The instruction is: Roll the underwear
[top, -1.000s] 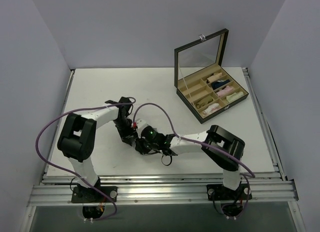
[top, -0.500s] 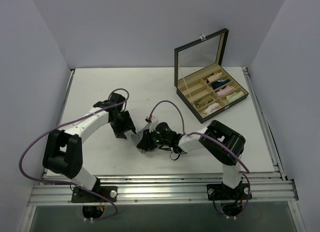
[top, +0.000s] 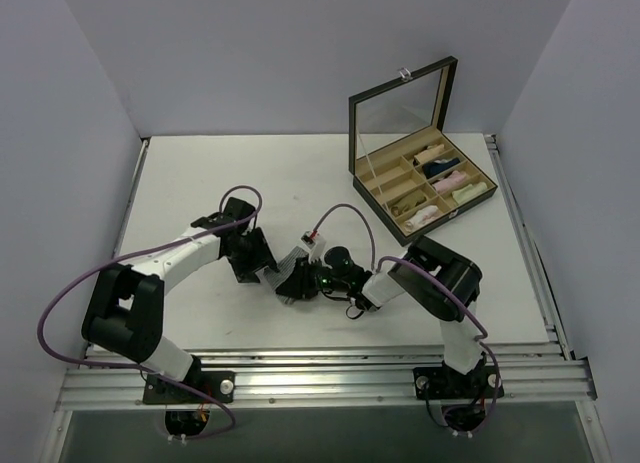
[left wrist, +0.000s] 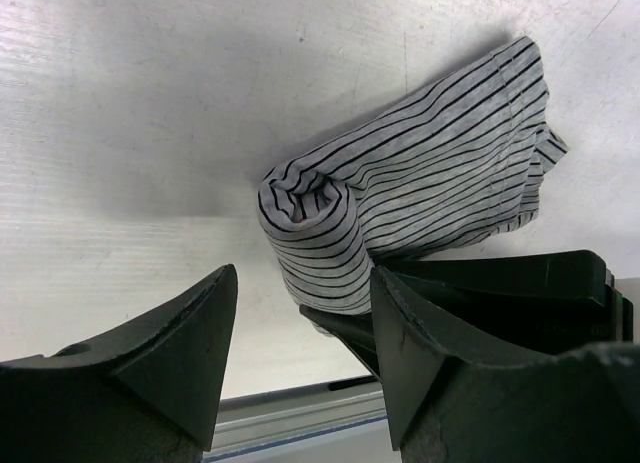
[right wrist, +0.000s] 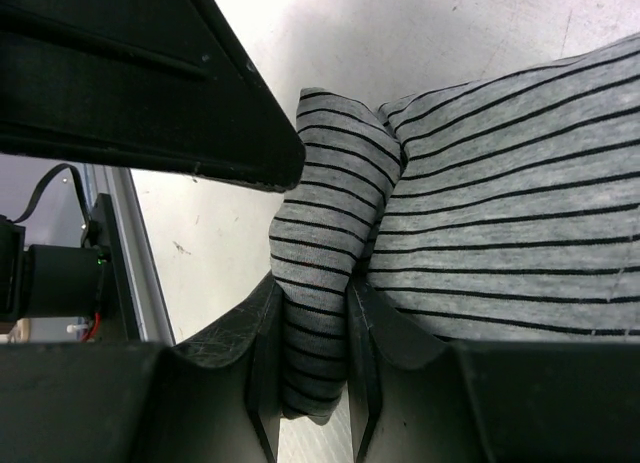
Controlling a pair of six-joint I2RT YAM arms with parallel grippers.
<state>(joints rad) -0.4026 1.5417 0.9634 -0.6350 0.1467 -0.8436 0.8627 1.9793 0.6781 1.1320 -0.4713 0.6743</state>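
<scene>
Now R fingers pinch underwear fold; L fingers spread, roll at their 12 o'clock, axis 11–5, R nearer.

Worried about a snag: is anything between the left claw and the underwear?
The right claw's fingers. In the left wrist view the open left claw faces the rolled end of the underwear, with the right claw's black fingers at its near end.

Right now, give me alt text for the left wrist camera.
Grey pinstriped underwear, one end rolled into a spiral facing the camera, lies on a white table. The left arm's black fingers stand open in the foreground; the right arm's fingers grip its near edge.
</scene>
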